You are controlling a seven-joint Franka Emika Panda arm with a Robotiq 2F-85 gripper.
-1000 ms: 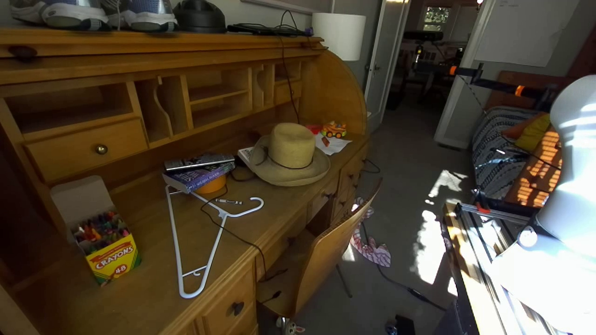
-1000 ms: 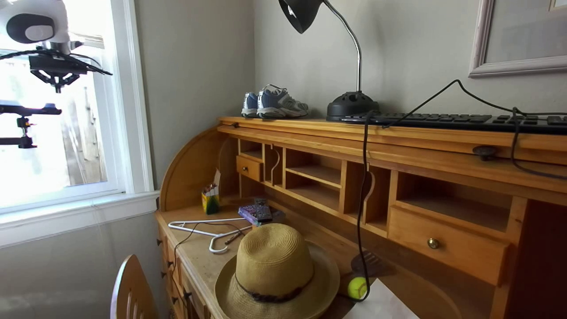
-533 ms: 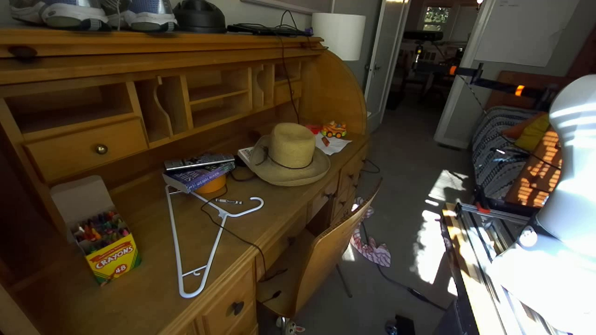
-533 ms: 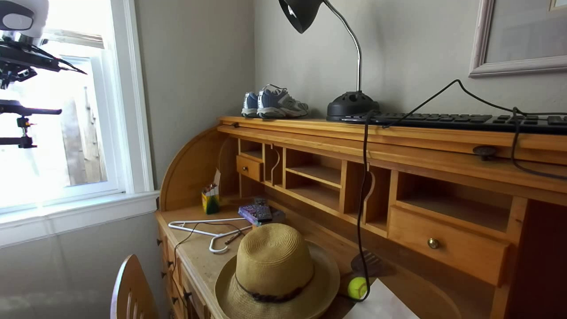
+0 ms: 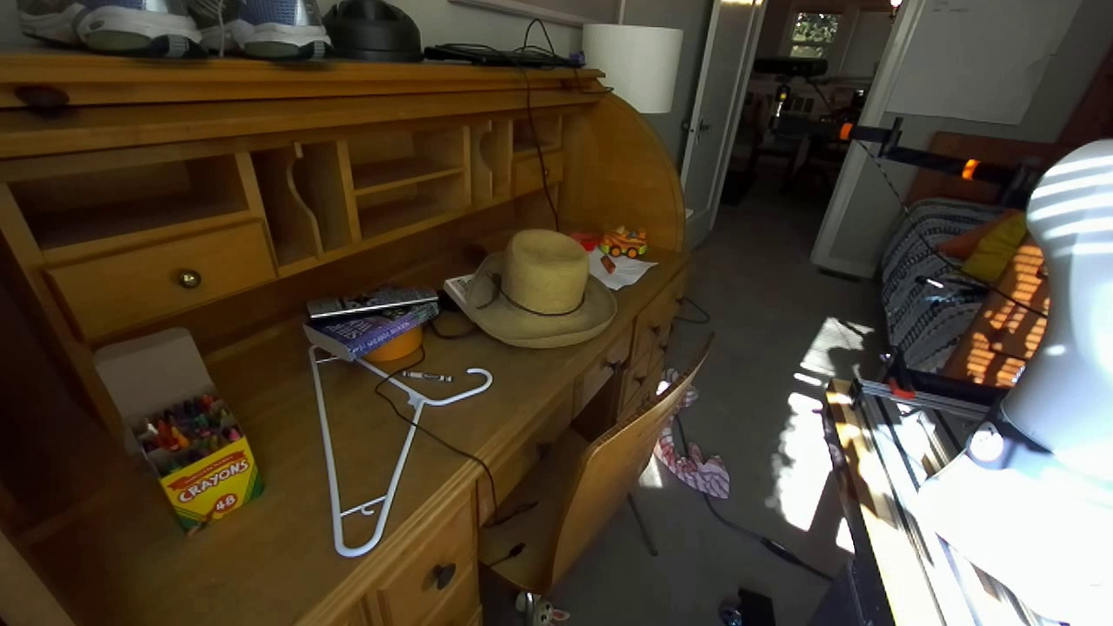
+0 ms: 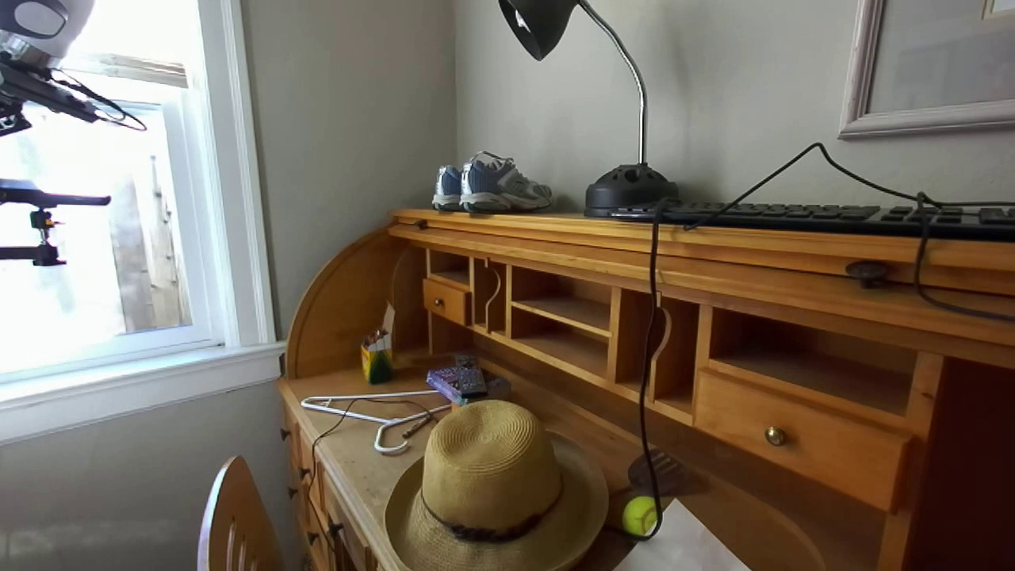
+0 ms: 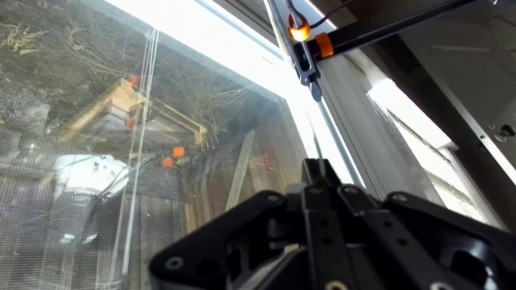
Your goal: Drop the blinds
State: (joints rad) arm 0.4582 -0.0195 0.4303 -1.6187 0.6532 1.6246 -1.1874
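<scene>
Closest to me, straw hat (image 6: pixel 492 476) sitting on the desk (image 5: pixel 269 565), yellow-green ball (image 6: pixel 639 516) just beside it, then a sheet of paper (image 6: pixel 680 545); wooden chair (image 6: pixel 238 492) by the front edge. Further along, white hanger (image 5: pixel 417 401) lying flat with a black cable (image 5: pixel 446 443) across it, purple book (image 5: pixel 374 330) just beside, crayon box (image 5: pixel 213 482) upright, lid open, full of crayons (image 5: pixel 187 428). Up on top: pair of shoes (image 6: pixel 503 186), black lamp (image 6: pixel 630 189), keyboard (image 6: pixel 801 212). Past all that, white robot arm (image 6: pixel 47 20) in front of the window (image 6: pixel 240 198), partly out of my sight. Its hand (image 7: pixel 318 171) is pressed together, pinching a thin cord (image 7: pixel 315 137) by the look of it. That cord, at the window, is the part of the blinds I can place; how far down the blinds themselves hang I can't tell. Pale strings (image 7: pixel 139 161) also run down the window, real or reflected, can't say. Farthest out, wooden fence (image 6: pixel 162 238) beyond the window
</scene>
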